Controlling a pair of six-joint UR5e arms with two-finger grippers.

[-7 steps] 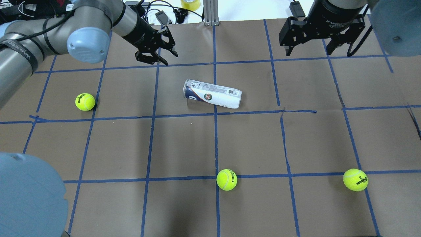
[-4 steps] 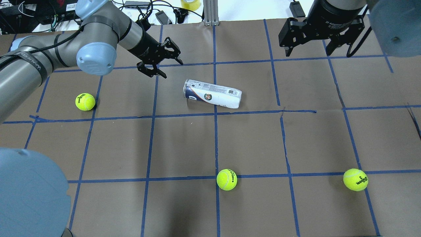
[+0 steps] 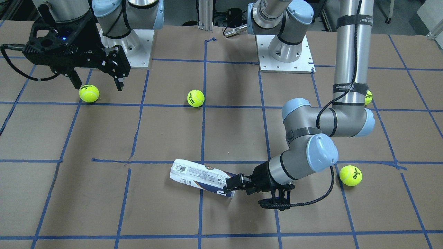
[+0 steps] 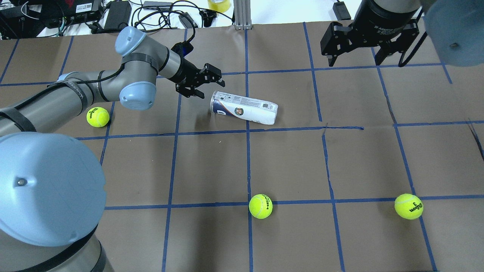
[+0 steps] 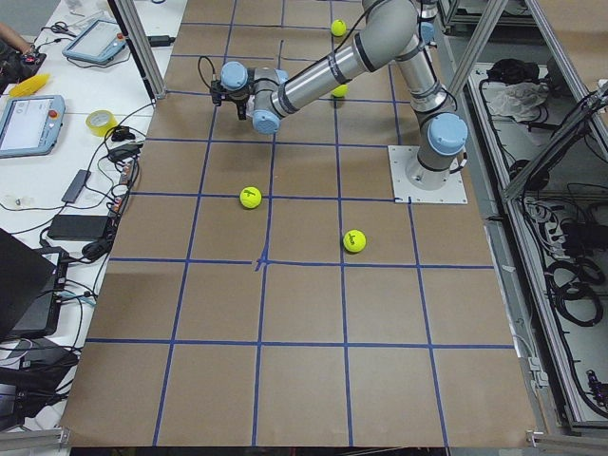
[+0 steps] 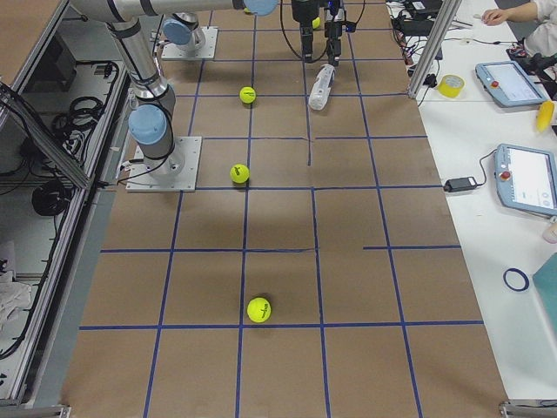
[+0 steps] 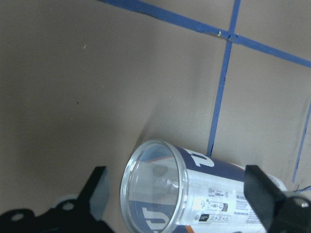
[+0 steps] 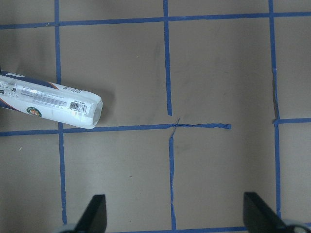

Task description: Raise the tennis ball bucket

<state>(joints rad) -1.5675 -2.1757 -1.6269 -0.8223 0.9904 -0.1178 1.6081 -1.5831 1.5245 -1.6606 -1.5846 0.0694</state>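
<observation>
The tennis ball bucket (image 4: 245,108) is a clear can with a white label and a navy band. It lies on its side on the brown table, also seen in the front view (image 3: 197,177). My left gripper (image 4: 206,85) is open, low at the can's navy open end (image 7: 155,187), pointing along the can. In the left wrist view the fingers (image 7: 97,191) stand on either side of the mouth without touching it. My right gripper (image 4: 353,57) is open and empty, high over the far right. Its wrist view shows the can's white end (image 8: 53,103).
Four yellow-green tennis balls lie on the table: one at the left (image 4: 98,116), one front left, one front middle (image 4: 260,206), one front right (image 4: 408,206). Blue tape lines grid the table. Cables and a tape roll (image 4: 218,4) lie beyond the far edge.
My left arm has swung down and toward the can, opening the gripper wider and bringing it low beside the can's navy end. The can and right gripper have not moved.
</observation>
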